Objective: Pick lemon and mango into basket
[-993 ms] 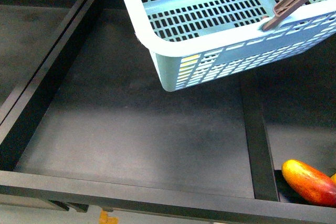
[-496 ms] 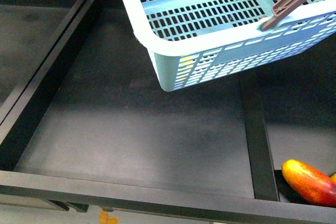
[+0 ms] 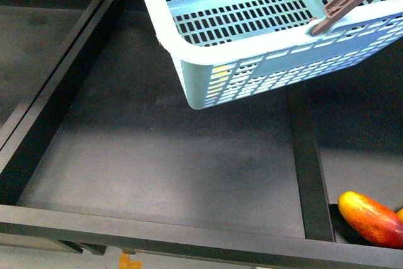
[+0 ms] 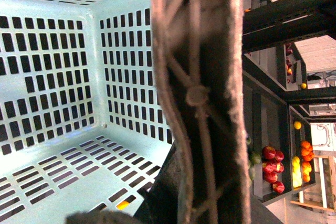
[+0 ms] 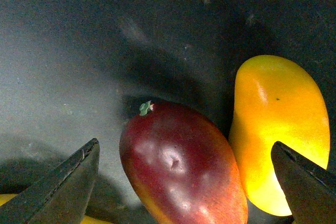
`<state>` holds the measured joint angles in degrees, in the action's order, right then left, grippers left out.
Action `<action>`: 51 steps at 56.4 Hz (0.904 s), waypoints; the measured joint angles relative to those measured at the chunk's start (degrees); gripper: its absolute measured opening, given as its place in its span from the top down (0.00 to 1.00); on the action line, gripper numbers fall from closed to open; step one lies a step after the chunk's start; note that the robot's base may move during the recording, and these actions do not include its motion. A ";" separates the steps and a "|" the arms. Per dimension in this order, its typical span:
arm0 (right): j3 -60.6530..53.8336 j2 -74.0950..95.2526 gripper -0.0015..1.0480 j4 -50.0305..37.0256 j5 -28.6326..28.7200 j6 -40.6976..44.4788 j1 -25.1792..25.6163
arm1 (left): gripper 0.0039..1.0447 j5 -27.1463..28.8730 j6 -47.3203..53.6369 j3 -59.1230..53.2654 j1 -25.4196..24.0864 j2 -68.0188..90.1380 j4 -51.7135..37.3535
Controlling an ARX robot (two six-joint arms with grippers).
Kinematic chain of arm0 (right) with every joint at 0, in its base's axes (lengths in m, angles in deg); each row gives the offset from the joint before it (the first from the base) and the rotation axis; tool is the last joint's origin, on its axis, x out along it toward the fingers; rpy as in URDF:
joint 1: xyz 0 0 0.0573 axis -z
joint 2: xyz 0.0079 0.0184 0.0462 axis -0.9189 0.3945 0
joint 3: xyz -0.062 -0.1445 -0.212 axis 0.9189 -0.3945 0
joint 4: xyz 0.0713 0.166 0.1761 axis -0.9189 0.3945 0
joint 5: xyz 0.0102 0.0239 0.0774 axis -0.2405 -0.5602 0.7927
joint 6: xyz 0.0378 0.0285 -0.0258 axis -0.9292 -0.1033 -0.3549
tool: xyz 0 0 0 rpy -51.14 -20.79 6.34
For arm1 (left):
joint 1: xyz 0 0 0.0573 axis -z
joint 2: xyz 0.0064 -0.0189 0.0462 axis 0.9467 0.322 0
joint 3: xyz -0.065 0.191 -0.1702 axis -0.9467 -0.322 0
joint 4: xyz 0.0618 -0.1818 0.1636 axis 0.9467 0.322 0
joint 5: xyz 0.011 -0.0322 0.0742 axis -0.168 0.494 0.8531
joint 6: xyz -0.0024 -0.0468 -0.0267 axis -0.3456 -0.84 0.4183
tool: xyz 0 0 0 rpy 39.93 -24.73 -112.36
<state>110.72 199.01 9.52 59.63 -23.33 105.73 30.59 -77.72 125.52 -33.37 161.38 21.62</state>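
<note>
Fingers (image 5: pixel 58 184) of the right gripper (image 5: pixel 184 148) stand wide apart, holding nothing, either side of the mango (image 5: pixel 181 169), which lies on the dark shelf (image 5: pixel 63 66). Off the shelf, the basket (image 3: pixel 264 45) hangs tilted with no fruit showing inside. I see no lemon and can't see the left gripper. Both picks look undone.

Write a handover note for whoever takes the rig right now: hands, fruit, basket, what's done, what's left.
Right hand: open, fingers either side of the mango, not closed on it. An orange-yellow fruit sits beside the mango.
Left hand: fingers not clearly seen. The basket handle fills its camera, so the grip is unconfirmed.
Basket: tilted over the shelf. The inside that shows holds no fruit.
Lemon: not identified in any view.
Done: nothing in the basket.
Left: mango, then lemon.
</note>
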 joint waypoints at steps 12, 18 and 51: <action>2.27 1.68 0.08 1.07 -1.20 0.00 -0.42 | 0.95 -0.07 0.00 0.00 -0.02 0.00 0.00; 3.39 2.43 0.08 2.21 -1.92 0.15 -0.63 | 0.95 0.00 0.02 0.00 0.00 0.00 0.00; 7.69 6.91 0.08 5.60 -6.56 1.01 -0.59 | 0.95 -0.11 0.00 0.00 0.00 0.00 0.00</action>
<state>118.41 205.92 15.11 53.07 -22.32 105.14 30.48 -77.72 125.52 -33.37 161.38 21.62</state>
